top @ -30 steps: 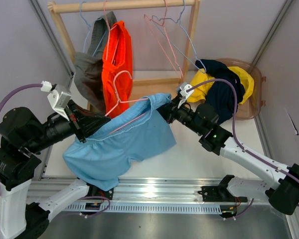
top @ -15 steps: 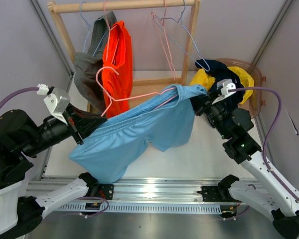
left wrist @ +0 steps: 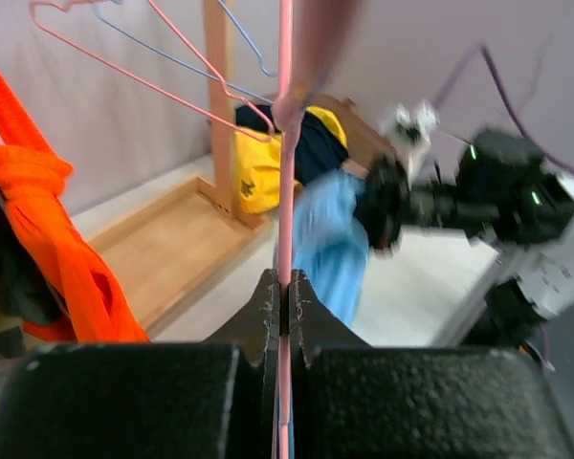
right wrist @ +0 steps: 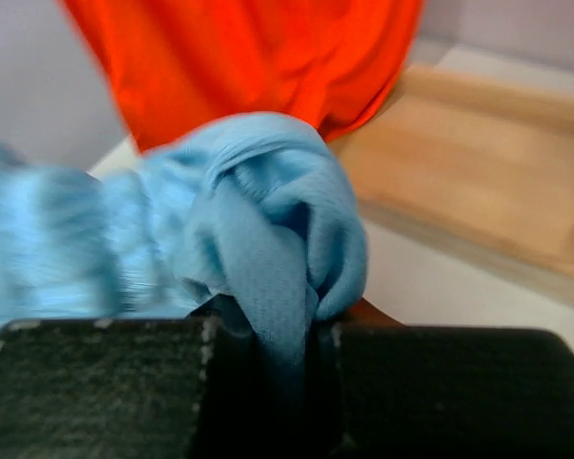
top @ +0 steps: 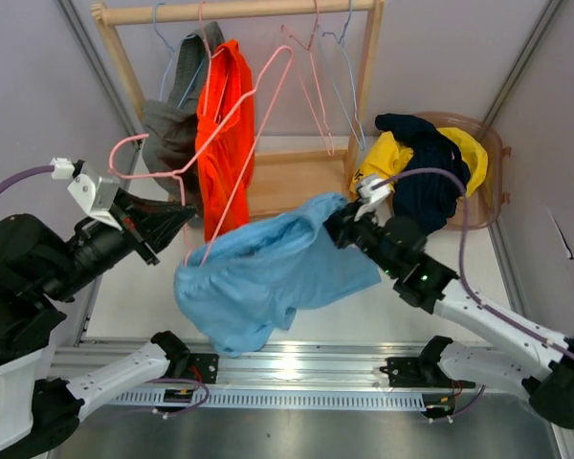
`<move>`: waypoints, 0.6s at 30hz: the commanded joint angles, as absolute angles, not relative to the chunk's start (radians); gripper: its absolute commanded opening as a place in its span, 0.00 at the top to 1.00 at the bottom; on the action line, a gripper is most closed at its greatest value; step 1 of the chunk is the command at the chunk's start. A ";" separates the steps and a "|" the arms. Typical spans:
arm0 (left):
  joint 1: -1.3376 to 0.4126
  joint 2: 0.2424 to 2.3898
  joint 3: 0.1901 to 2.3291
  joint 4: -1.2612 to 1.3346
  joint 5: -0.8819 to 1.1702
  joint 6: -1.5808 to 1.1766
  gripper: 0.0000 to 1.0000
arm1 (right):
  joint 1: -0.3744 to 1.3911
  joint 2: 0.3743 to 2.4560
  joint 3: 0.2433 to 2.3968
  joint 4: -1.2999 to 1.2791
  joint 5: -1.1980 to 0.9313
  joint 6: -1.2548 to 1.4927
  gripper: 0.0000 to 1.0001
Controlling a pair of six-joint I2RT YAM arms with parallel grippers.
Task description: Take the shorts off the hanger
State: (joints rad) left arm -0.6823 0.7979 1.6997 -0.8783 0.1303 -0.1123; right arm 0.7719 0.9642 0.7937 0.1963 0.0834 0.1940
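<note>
My right gripper [top: 337,222] is shut on the light blue shorts [top: 263,277], which still have one end of the hanger in their waist and hang in a bunch over the table; the cloth is pinched between my jaws in the right wrist view [right wrist: 268,258]. My left gripper [top: 184,216] is shut on the pink wire hanger [top: 231,124], now partly out of the shorts and raised toward the rack; its wire runs between my jaws in the left wrist view [left wrist: 285,191]. Bright orange shorts [top: 225,124] and grey shorts [top: 167,134] hang on the wooden rack [top: 239,11]. Yellow shorts [top: 392,158] and dark navy shorts [top: 426,167] lie in the brown basket [top: 493,167].
Bare pink and blue wire hangers [top: 325,76] hang on the rack's right half. The rack's wooden base [top: 292,182] lies behind the blue shorts. Grey walls stand close on both sides. A metal rail [top: 297,368] runs along the near edge.
The pink hanger has come partly out of the light blue shorts and swung up and left with my left gripper. My right gripper moved left and down with the shorts, which dropped into a bunch.
</note>
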 commanded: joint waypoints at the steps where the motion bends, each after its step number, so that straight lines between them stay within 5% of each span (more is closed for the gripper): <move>1: -0.684 0.839 1.632 -0.692 0.011 -0.098 1.00 | 0.923 1.023 0.833 0.273 0.213 0.146 1.00; 7: -0.683 0.903 1.525 -0.364 -0.299 -0.034 1.00 | 1.047 0.980 0.816 0.239 0.258 0.068 1.00; 12: -0.680 1.057 1.658 -0.506 -0.281 -0.081 1.00 | 1.051 0.841 0.886 0.177 0.508 -0.004 1.00; 18: -0.680 1.071 1.519 -0.577 -0.245 -0.138 1.00 | 0.794 0.885 1.258 0.114 0.577 -0.161 1.00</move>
State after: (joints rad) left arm -0.6815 1.0946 1.5433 -0.5613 -0.2405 -0.1009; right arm 0.9112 0.8860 1.0466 0.0456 0.4679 -0.0803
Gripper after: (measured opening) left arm 0.022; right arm 0.076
